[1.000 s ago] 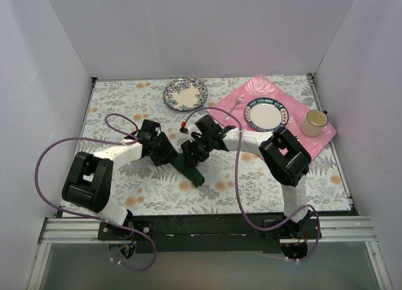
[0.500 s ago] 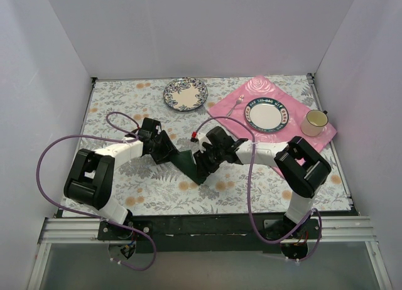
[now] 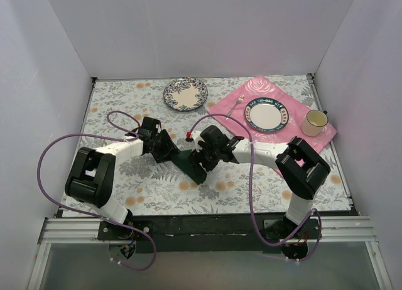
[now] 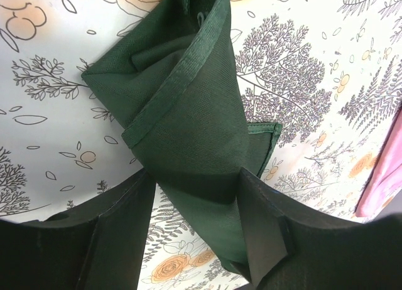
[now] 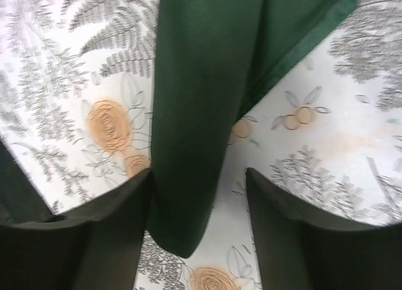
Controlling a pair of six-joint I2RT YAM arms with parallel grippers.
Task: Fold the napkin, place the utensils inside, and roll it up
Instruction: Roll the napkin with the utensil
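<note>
Two grippers on one napkin (image 3: 190,166), mid-table. Left gripper (image 4: 195,180) clamped across the twisted green roll, likely to anchor that end. Right gripper (image 5: 198,174) part open astride the flat strip, with a gap on one side, gripping nothing; likely poised for a fresh hold. Utensils other than the fork unseen, possibly rolled inside. Floral plate (image 3: 185,93) and rimmed plate (image 3: 266,115) empty; cup (image 3: 314,122) contents indiscernible.

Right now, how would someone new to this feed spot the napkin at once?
Look at the middle of the flower-printed table. The napkin is the narrow bundled cloth lying there, gripped by the left end effector. It is plain dark green, unlike the larger pink rose-patterned placemat at the far right.
</note>
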